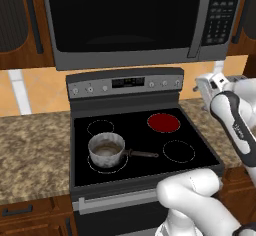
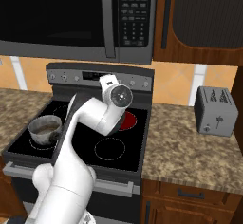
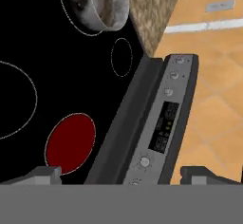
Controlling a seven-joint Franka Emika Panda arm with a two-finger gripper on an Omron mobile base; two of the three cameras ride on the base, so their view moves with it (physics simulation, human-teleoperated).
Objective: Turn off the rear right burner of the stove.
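Open hand (image 3: 116, 173) above round red rear right burner (image 3: 70, 143).

A home kitchen — a stove (image 1: 145, 145) under a microwave (image 1: 135, 20), granite counter (image 2: 190, 147) with a toaster (image 2: 216, 110) at 3 o'clock, wooden cabinets (image 2: 204, 19).

Rear right burner (image 1: 163, 123) a solid red disc on the black glass-top stove (image 1: 84, 165).

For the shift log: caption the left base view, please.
Rear right burner glows red on the stove; saucepan sits front left.
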